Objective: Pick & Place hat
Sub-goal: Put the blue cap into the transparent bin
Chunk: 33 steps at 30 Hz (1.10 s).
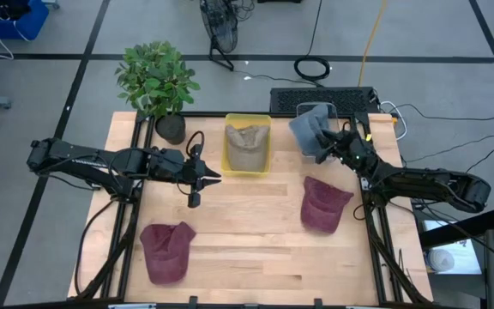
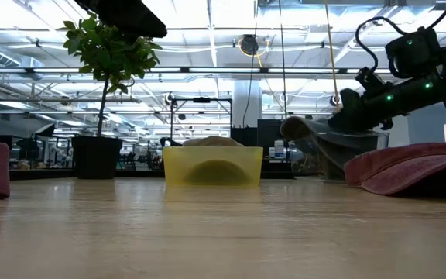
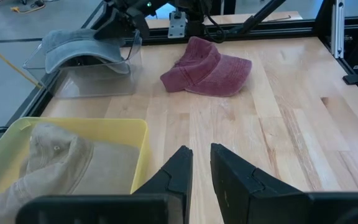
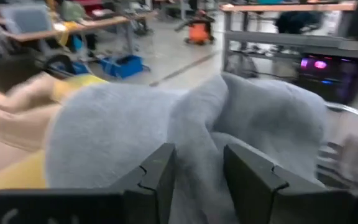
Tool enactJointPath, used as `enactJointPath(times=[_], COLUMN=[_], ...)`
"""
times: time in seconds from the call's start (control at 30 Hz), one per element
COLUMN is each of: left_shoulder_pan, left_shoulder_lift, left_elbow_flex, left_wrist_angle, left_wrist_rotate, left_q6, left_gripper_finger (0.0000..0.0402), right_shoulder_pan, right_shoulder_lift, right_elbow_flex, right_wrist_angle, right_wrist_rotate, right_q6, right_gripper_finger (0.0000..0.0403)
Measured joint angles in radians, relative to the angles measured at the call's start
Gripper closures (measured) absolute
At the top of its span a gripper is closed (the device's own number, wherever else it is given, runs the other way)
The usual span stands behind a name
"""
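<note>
Placement step in hand: the right gripper [image 1: 327, 142] is still closing on the grey hat [image 1: 308, 129], a fold of cloth between its open fingers [image 4: 157, 174], at the clear bin [image 3: 92, 74] at the table's [image 1: 256, 249] far right corner. The hat drapes over the bin's rim and appears not yet settled inside. Judged next: lower the hat into the bin, release, then withdraw upward without dragging cloth out. The left gripper [image 1: 202, 178] waits near the table's middle, just beside the yellow bin [image 1: 247, 160], fingers close together with a narrow gap and nothing between them. Count: four hats, namely one grey between the right gripper's fingers, one tan hat [image 1: 246, 142] lying in the yellow bin, and two maroon hats [image 1: 324, 204] [image 1: 166, 249] loose on the table. Two bins. One potted plant [image 1: 159, 81] at the far left corner.
</note>
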Motion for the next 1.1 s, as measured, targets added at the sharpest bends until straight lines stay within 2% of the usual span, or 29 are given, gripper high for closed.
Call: enactJointPath(times=[0.1, 0.23, 0.3, 0.43, 0.57, 0.7, 0.93, 1.1], left_shoulder_pan=[0.000, 0.000, 0.000, 0.000, 0.000, 0.000, 0.000, 0.000], left_shoulder_lift=[0.000, 0.000, 0.000, 0.000, 0.000, 0.000, 0.000, 0.000], left_elbow_flex=[0.000, 0.000, 0.000, 0.000, 0.000, 0.000, 0.000, 0.000], left_wrist_angle=[0.000, 0.000, -0.001, -0.002, -0.002, -0.002, -0.002, -0.002], left_wrist_rotate=[0.000, 0.000, 0.000, 0.000, 0.000, 0.000, 0.000, 0.000], left_q6=[0.000, 0.004, 0.004, 0.007, 0.007, 0.007, 0.006, 0.003], left_gripper_finger=[0.0337, 0.0337, 0.0337, 0.0337, 0.0337, 0.0337, 0.0337, 0.0337], right_shoulder_pan=[0.000, 0.000, 0.000, 0.000, 0.000, 0.001, 0.001, 0.000], right_shoulder_lift=[0.000, 0.000, 0.000, 0.001, 0.000, 0.000, 0.011, 0.020], right_elbow_flex=[0.000, 0.000, 0.000, 0.000, -0.001, -0.001, -0.001, -0.001], right_wrist_angle=[0.045, 0.089, 0.091, 0.105, 0.241, 0.333, 0.177, 0.064], right_wrist_rotate=[-0.040, -0.086, -0.090, -0.092, -0.158, -0.175, -0.145, -0.013], right_q6=[0.016, 0.058, 0.065, 0.094, 0.137, 0.159, 0.128, 0.113], right_gripper_finger=[0.0314, 0.0381, 0.0395, 0.0399, 0.0400, 0.0401, 0.0402, 0.0402])
